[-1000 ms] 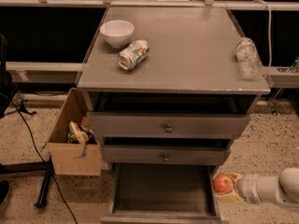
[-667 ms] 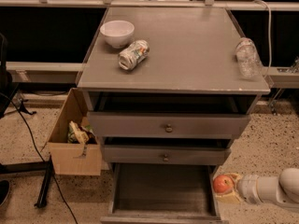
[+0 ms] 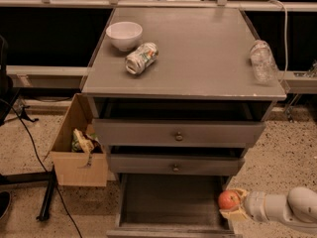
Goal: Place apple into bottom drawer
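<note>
The small red-orange apple is held in my gripper at the lower right. The gripper is shut on it, with pale fingers above and below the fruit. It hovers at the right rim of the bottom drawer, which is pulled out and shows a dark grey inside with nothing in it. My white arm reaches in from the right edge of the view.
Two knobbed drawers above stand slightly ajar. On the cabinet top are a white bowl, a crushed can and a clear plastic bottle. A cardboard box with rubbish stands on the floor at the left, beside black cables.
</note>
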### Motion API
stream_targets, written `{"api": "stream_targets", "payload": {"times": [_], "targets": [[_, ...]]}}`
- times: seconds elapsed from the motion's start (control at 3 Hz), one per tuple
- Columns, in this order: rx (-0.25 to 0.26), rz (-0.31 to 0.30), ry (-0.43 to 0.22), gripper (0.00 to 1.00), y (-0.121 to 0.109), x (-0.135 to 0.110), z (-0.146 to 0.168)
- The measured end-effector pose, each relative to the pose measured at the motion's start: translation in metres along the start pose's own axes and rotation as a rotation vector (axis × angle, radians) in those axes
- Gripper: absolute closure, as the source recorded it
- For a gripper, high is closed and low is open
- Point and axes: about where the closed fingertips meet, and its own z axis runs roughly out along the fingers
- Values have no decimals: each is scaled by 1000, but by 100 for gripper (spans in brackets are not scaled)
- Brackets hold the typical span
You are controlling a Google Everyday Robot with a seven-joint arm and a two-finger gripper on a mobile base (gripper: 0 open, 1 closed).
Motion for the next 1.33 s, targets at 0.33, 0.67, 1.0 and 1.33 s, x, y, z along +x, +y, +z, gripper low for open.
{"api": "stream_targets", "payload": {"times": [0.33, 0.67, 1.0, 1.33], "targets": [[-53, -40, -38, 100, 15, 11, 36], [-63, -89, -51, 100, 22, 20, 63], [-52, -201, -26, 100, 32, 19, 94], [11, -305, 64, 100, 19, 23, 120]]}}
